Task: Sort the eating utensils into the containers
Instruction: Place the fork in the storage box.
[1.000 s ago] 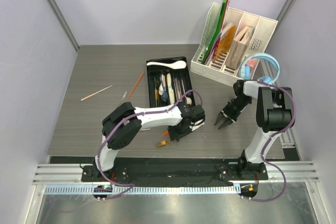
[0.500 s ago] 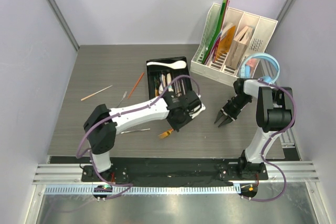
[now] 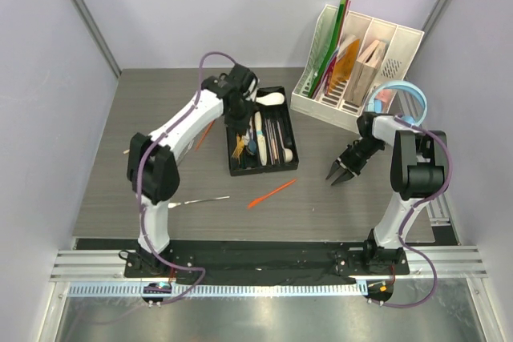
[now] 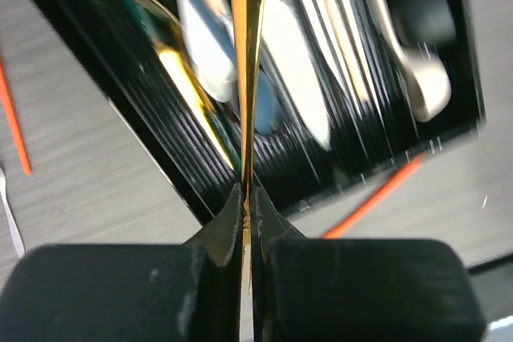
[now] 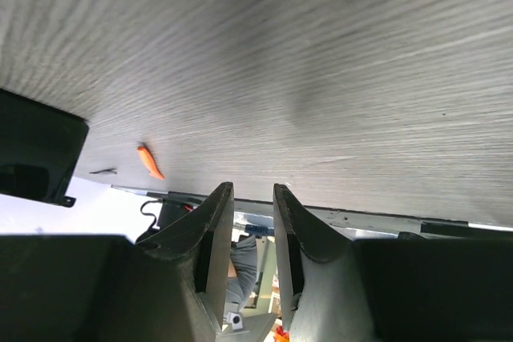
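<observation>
My left gripper (image 3: 239,118) reaches over the far left part of the black tray (image 3: 291,140) and is shut on a thin gold fork (image 3: 238,147) whose tines hang over the left compartment. In the left wrist view the gold fork (image 4: 247,78) runs up from the closed left gripper (image 4: 247,190) above the tray (image 4: 160,167), which holds steel, white and blue utensils. A white ceramic spoon (image 3: 268,99) lies across the tray's far end. My right gripper (image 3: 337,174) hovers open right of the tray, holding nothing; the right wrist view shows its jaws (image 5: 252,186) apart over bare table.
An orange chopstick (image 3: 271,194) and a steel utensil (image 3: 200,199) lie on the table in front of the tray. Another orange chopstick (image 3: 208,127) lies left of it. The white file organiser (image 3: 357,66) and light-blue headphones (image 3: 401,95) stand at the back right.
My left arm has swung from the table in front of the tray to the tray's far left, carrying the gold fork. The orange chopstick it covered now shows. The right gripper has barely shifted.
</observation>
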Robot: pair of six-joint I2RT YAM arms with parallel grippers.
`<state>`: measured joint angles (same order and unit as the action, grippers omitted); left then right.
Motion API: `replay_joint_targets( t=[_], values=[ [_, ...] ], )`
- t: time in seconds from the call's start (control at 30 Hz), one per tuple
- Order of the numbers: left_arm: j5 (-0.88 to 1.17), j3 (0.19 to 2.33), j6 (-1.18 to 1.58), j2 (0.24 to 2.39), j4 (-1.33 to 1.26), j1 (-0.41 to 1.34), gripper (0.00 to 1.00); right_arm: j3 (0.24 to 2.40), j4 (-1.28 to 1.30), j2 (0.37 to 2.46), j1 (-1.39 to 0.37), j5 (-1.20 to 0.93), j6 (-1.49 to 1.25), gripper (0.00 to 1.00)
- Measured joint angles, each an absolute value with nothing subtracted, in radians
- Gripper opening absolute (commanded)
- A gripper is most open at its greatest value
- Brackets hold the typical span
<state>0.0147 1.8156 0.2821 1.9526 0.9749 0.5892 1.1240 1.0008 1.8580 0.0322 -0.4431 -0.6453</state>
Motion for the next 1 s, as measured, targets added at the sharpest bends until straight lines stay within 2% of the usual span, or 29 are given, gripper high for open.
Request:
replay_joint_targets(
  t=[0.1,0.17,0.47,0.7,1.0],
  values=[
    [0.050,1.958,0.325,2.078,1.005,0.522,0.00,1.135,1.000,1.861,0.032,-0.447,-0.648,0.32],
    [0.069,1.980,0.361,2.119,1.003,0.502,0.00,1.139,1.000,1.864,0.032,-0.448,-0.649,0.32],
    [0.155,1.969,0.497,2.172,1.048,0.491,0.00,1.140,1.000,1.881,0.032,-0.448,-0.649,0.32],
    [0.113,1.871,0.535,2.169,1.065,0.488,0.00,1.140,1.002,1.892,0.032,-0.448,-0.649,0.32],
    [0.071,1.874,0.543,2.172,1.076,0.471,0.00,1.140,1.004,1.899,0.032,-0.448,-0.649,0.32]
  ],
)
